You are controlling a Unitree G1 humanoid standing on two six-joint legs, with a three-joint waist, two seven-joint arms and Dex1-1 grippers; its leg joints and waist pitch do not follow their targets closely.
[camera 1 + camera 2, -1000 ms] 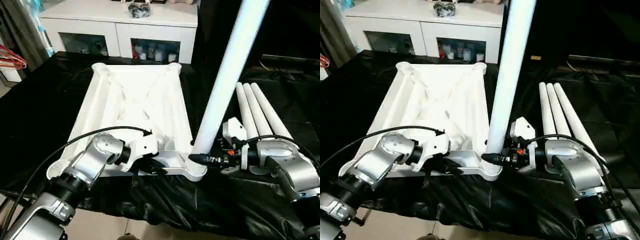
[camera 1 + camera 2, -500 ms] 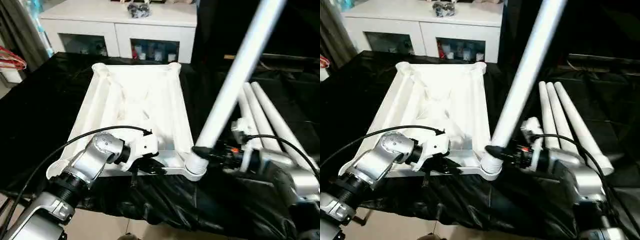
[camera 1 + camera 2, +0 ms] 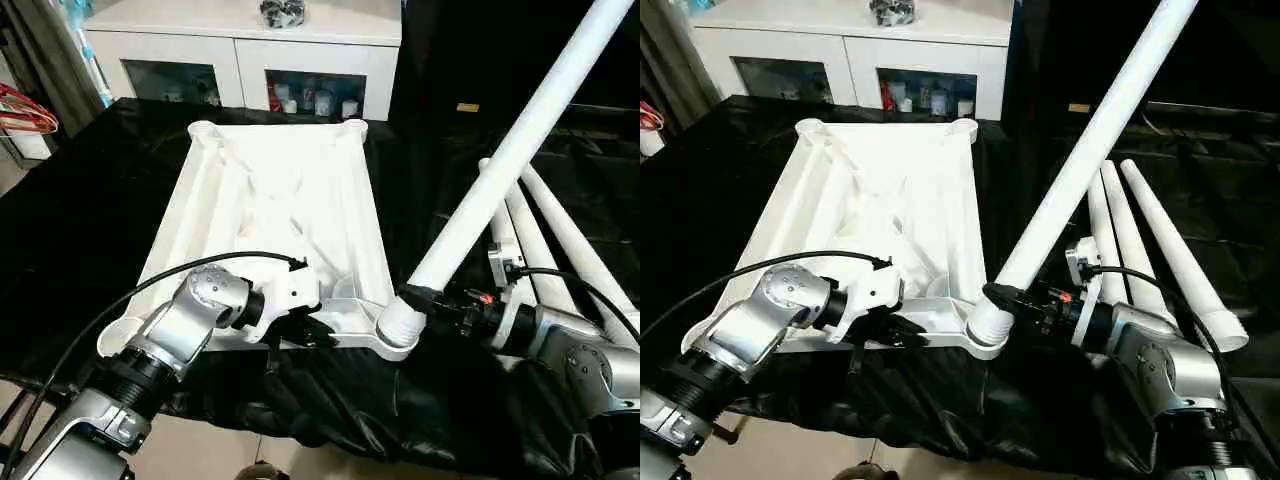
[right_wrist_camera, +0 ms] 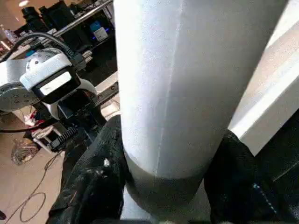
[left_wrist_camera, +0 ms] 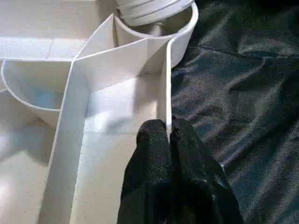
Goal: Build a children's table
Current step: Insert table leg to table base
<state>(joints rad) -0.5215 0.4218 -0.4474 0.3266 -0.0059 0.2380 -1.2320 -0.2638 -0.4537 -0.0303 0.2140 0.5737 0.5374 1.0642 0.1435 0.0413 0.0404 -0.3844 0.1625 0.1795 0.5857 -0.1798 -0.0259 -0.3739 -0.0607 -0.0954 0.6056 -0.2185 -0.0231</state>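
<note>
At the near edge of the black-draped tabletop (image 3: 60, 230), the left gripper (image 3: 300, 335) has its fingers (image 5: 159, 154) closed tight on the thin near side wall of the children's table top (image 3: 270, 215) — the wall runs up between the two black pads in the left wrist view. The table top lies upside down, ribbed hollow underside facing up, its near rim right at the tabletop's near edge and its far end reaching toward the far edge.

Just to the right, at the near right corner socket (image 3: 395, 335) of the table top, the right gripper (image 3: 425, 300) holds a white leg (image 3: 500, 170) close to its thick end, fingers (image 4: 93, 182) about half open and pressed on either side of the round shaft. The leg's thick end sits at the socket; the shaft is tilted, leaning away to the right and rising out past the top of the head views.

Beyond the right gripper, three more legs (image 3: 1140, 240) lie side by side on the right part of the tabletop, fanning a little toward the near side.

Past the tabletop's far edge stands a white cabinet (image 3: 240, 45) with glass doors — small bottles behind them, a dark bundle on top.
</note>
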